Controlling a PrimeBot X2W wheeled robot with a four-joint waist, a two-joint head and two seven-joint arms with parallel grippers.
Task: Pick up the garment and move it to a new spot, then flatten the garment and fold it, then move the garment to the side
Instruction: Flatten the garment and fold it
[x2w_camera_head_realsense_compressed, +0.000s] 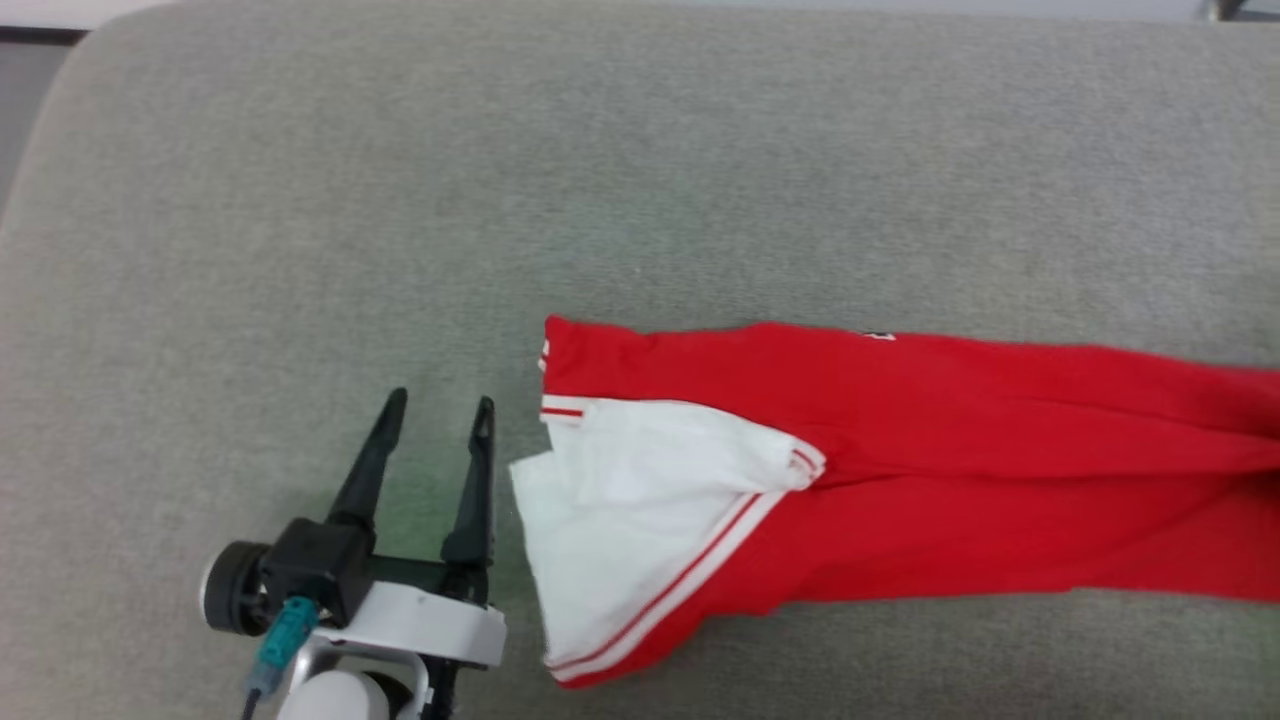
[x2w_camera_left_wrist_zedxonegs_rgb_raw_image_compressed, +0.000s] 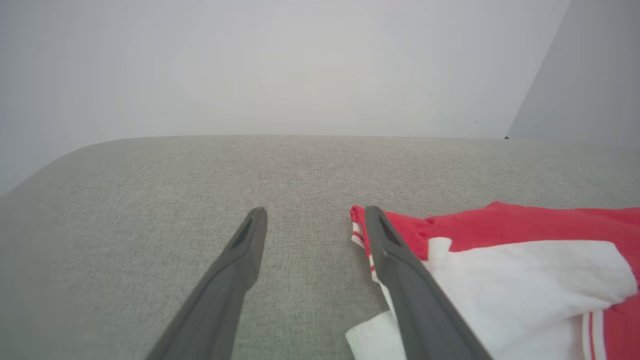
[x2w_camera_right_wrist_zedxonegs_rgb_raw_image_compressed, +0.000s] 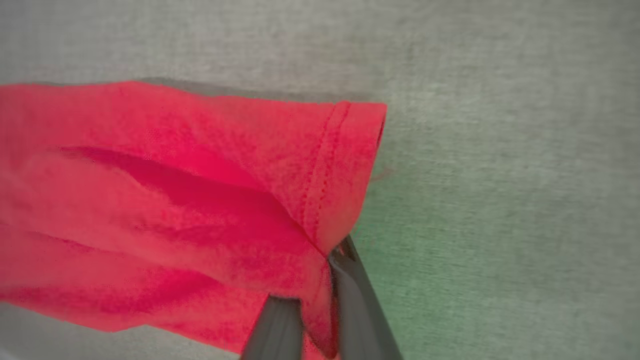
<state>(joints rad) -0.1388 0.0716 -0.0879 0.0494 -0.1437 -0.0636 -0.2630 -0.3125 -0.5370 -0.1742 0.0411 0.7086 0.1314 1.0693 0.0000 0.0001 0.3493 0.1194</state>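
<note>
Two grippers: left gripper (x2w_camera_head_realsense_compressed: 442, 398), jaws spread and empty, just beside the white sleeve (x2w_camera_head_realsense_compressed: 620, 500); right gripper (x2w_camera_right_wrist_zedxonegs_rgb_raw_image_compressed: 330, 265), jaws pinching the stitched hem of the garment (x2w_camera_head_realsense_compressed: 900, 450) (red, lying lengthwise) on grey upholstery (x2w_camera_head_realsense_compressed: 300, 200)

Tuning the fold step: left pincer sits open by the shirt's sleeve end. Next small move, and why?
Probably fold the hem end over with the right pincer and keep the left one open. It is open, just beside the garment, while the right pincer pinches the red hem; one end held is enough for the fold.
</note>
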